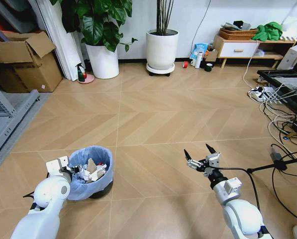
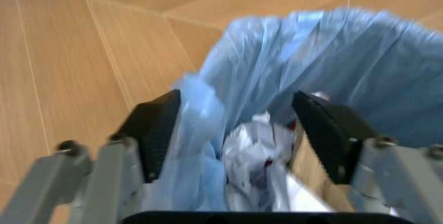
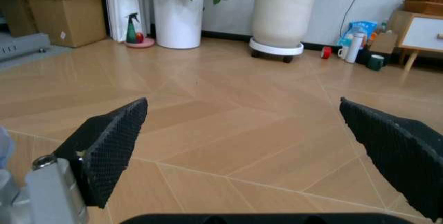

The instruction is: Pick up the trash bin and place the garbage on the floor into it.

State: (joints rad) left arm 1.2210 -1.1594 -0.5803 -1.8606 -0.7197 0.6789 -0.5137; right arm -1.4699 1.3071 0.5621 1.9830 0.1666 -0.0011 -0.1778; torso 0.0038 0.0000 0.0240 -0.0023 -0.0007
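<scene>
The trash bin (image 1: 90,175), dark with a crinkly light-blue bag over its rim, stands on the tan chevron floor (image 1: 163,124) at the lower left of the head view. Crumpled white and brown garbage (image 1: 94,171) lies inside it. My left gripper (image 1: 72,172) is at the bin's near rim. In the left wrist view the left gripper (image 2: 239,130) is open, one black finger (image 2: 153,130) outside the bag (image 2: 332,63) and the other over the crumpled paper (image 2: 252,146) inside. My right gripper (image 1: 200,153) hangs open above bare floor to the bin's right, with nothing between its fingers (image 3: 111,146).
Two large white plant pots (image 1: 161,49) (image 1: 103,60) stand at the far wall. A cardboard box (image 1: 24,62) and grey shelving (image 1: 1,119) are at the left. Cables and a power strip (image 1: 260,92) crowd the right side. A red tape roll (image 1: 185,64) and mugs sit by the low cabinet (image 1: 238,49).
</scene>
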